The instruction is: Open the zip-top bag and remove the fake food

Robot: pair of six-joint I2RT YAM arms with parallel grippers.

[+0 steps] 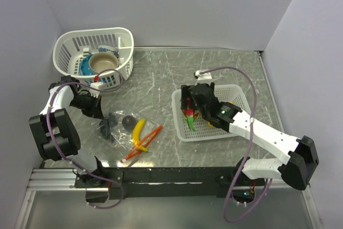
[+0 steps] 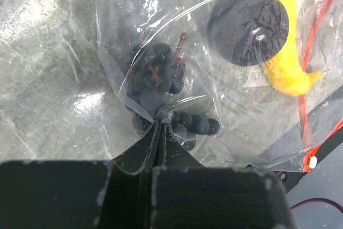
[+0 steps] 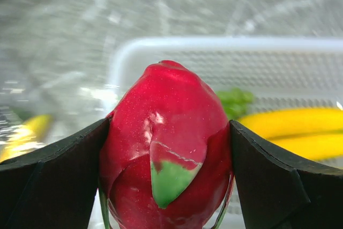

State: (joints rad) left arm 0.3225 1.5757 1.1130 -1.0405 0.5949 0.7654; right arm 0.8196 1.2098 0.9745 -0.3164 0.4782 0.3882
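Observation:
The clear zip-top bag (image 1: 126,132) lies on the table at lower left, its orange-red zip strip (image 1: 143,143) towards the right. Inside it are a yellow banana (image 1: 138,128), a dark round piece (image 1: 128,121) and a dark grape cluster (image 2: 158,87). My left gripper (image 1: 102,117) is shut on the bag's plastic (image 2: 161,113) at its left corner. My right gripper (image 1: 188,112) is opening around the pink-red dragon fruit (image 3: 169,143) over the left part of the white mesh basket (image 1: 214,134). A yellow banana (image 3: 292,130) and a green piece (image 3: 234,100) lie in that basket.
A second, taller white mesh basket (image 1: 91,44) stands at the back left with a tan bowl (image 1: 103,62) and a blue item (image 1: 86,68) in it. Grey walls close the table at the back and the sides.

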